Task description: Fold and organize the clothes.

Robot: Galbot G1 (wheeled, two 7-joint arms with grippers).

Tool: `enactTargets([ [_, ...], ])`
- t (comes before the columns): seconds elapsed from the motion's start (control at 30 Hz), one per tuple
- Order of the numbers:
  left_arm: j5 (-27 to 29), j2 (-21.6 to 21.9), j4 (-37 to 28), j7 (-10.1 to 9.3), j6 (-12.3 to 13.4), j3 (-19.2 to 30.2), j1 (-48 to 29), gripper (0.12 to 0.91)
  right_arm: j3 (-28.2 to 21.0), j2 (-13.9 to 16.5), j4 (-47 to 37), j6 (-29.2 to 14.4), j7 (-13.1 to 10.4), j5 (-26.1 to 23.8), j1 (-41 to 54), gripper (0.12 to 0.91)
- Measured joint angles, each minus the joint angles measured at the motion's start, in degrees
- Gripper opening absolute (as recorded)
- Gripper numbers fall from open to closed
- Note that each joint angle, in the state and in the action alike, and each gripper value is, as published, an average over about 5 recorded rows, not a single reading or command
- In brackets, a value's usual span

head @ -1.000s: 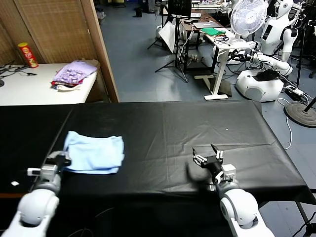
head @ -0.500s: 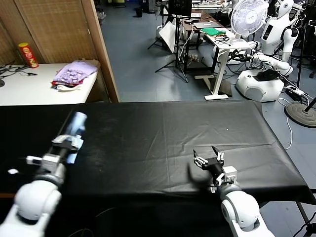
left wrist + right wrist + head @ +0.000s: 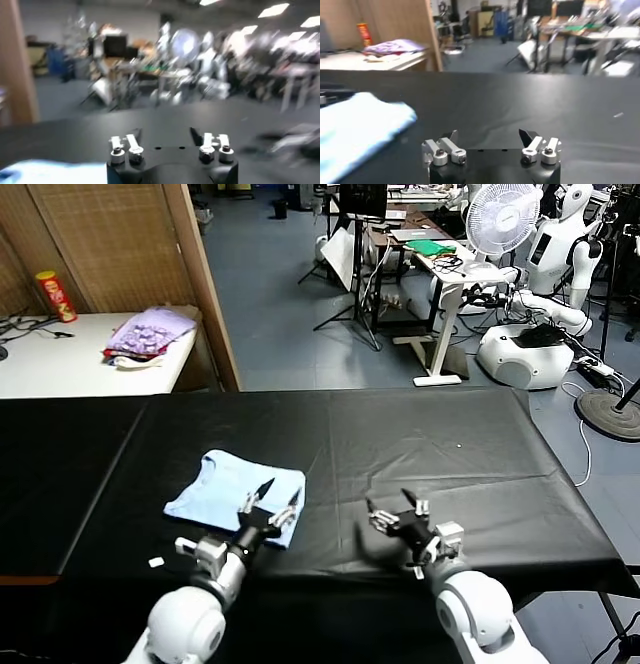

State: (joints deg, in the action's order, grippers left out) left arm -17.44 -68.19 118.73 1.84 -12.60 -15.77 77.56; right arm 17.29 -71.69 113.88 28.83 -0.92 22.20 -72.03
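You've got a wide table under a black cloth (image 3: pixel 420 434) in front of you, a busy lab floor of stands and white robots behind it; off to your left a white side table (image 3: pixel 60 364) carries a lilac-purple heap of cloth (image 3: pixel 150 332) and a red-and-yellow can (image 3: pixel 56 294). The pale sky-blue short-sleeved T-shirt (image 3: pixel 235 492), folded into a rough rectangle, lies flat on the black cloth left of centre, nearer the front edge than the back; nothing grips it. Your left gripper (image 3: pixel 270 499) hovers at the shirt's near right corner, jaws apart and empty; the shirt shows as a blue strip low in the left wrist view (image 3: pixel 45 171). Your right gripper (image 3: pixel 396 514) sits by the front edge, just right of centre, jaws spread wide, empty, apart from the shirt (image 3: pixel 355 130). The right half of the cloth lies bare out to its far corner.
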Motion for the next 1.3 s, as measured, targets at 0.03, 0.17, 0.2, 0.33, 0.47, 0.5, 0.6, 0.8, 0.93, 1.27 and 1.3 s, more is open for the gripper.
enactTargets([
  [0.03, -0.51, 0.04, 0.42, 0.60, 1.31, -0.07, 0.36, 0.720, -1.04, -0.15, -0.44, 0.49, -0.27, 1.15, 0.75, 0.798],
  [0.17, -1.93, 0.46, 2.23, 0.49, 5.00, -1.23, 1.41, 0.790, -5.81, -1.70, -3.38, 1.44, -1.68, 4.96, 4.93, 0.798],
  [0.2, -2.00, 0.58, 2.61, 0.20, 5.54, -1.70, 1.67, 0.795, -7.08, -2.31, -4.52, 1.52, -2.15, 5.83, 6.21, 0.798],
  [0.33, -1.67, 0.68, 3.61, -0.51, 7.33, -3.66, 3.13, 0.798, -11.01, -4.96, -9.87, 1.67, -3.68, 9.26, 11.08, 0.798],
  [0.47, -0.96, 0.19, 3.74, -1.37, 9.65, -5.48, 5.27, 0.798, -13.19, -7.79, -15.48, 1.50, -3.86, 11.65, 15.17, 0.782],
  [0.5, -0.91, 0.02, 3.71, -1.84, 10.20, -5.93, 5.89, 0.798, -13.55, -8.47, -16.78, 1.37, -3.82, 12.05, 16.07, 0.764],
  [0.6, -1.03, -0.40, 3.65, -2.84, 11.36, -7.21, 7.62, 0.798, -14.31, -10.23, -20.19, 0.86, -3.55, 12.53, 18.36, 0.666],
  [0.8, -1.08, -0.72, 3.53, -2.83, 12.23, -9.77, 10.23, 0.798, -15.65, -11.35, -25.42, -2.10, -0.14, 7.42, 21.73, 0.345],
  [0.93, -1.03, -0.72, 3.15, -3.33, 12.29, -10.78, 10.71, 0.798, -16.81, -10.27, -28.62, -7.40, 3.66, -3.02, 23.92, 0.154],
  [1.27, -1.54, 0.73, 0.48, -5.69, 11.82, -11.46, 10.57, 0.798, -16.61, -3.14, -29.92, -26.23, 11.03, -30.67, 25.39, 0.386],
  [1.3, -1.83, 0.89, 0.14, -5.60, 11.80, -11.65, 10.61, 0.798, -16.24, -2.19, -29.14, -27.48, 11.15, -31.80, 24.75, 0.453],
])
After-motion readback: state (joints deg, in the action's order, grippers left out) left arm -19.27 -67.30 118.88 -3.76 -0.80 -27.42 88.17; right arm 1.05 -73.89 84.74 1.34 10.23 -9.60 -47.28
